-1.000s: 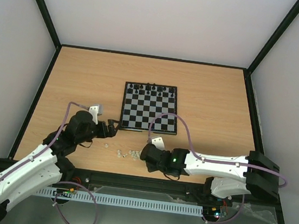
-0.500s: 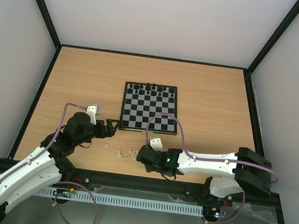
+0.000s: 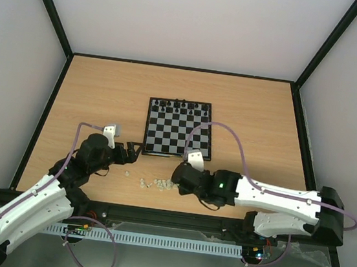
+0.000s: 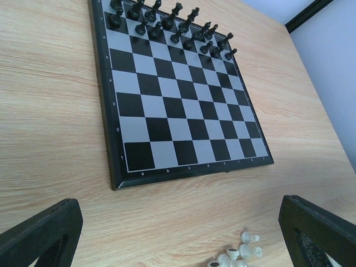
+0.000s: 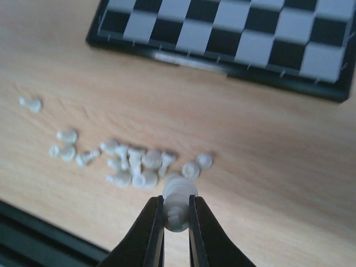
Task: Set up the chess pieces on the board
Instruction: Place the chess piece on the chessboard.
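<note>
White chess piece [image 5: 179, 191] | pinched in my right gripper [image 5: 176, 204] | I reckon feather-light, slick plastic: squeeze mid-body | left gripper [image 4: 178, 231] wide.

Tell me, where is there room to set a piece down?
The board is bare on every row except the far two, crowded with black pieces. The table is bare wood left and right of it. White chess pieces cluster before its near edge.

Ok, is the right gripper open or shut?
Shut: the right gripper pinches a tiny white plastic chess piece between its black fingers.
</note>
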Controlling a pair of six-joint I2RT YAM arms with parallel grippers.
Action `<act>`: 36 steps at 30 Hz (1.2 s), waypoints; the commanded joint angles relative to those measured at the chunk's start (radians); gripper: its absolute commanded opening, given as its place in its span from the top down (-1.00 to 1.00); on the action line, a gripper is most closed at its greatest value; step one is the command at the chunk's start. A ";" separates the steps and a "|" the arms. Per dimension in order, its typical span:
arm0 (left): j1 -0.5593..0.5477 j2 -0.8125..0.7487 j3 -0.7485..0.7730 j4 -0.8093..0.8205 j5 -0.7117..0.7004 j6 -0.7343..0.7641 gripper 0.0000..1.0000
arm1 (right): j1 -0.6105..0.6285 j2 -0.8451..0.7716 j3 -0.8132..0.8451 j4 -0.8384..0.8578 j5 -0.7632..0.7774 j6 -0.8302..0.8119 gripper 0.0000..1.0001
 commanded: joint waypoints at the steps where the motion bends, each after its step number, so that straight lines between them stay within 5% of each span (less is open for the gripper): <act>1: -0.005 0.021 0.010 0.005 -0.030 0.026 -0.99 | -0.086 -0.007 0.060 -0.109 0.104 -0.080 0.84; 7: -0.004 0.030 0.003 0.025 -0.031 0.026 -0.99 | -0.272 0.123 0.135 0.030 0.020 -0.258 0.91; 16: -0.006 0.006 -0.034 0.058 -0.010 0.007 -0.99 | -0.389 0.392 0.336 0.078 -0.079 -0.393 0.96; 25: -0.005 -0.069 -0.048 0.015 -0.027 0.009 -0.99 | -0.435 0.586 0.369 0.124 -0.169 -0.406 0.97; 36: -0.005 -0.072 -0.047 0.011 -0.025 0.014 -0.99 | -0.453 0.636 0.378 0.115 -0.171 -0.408 0.97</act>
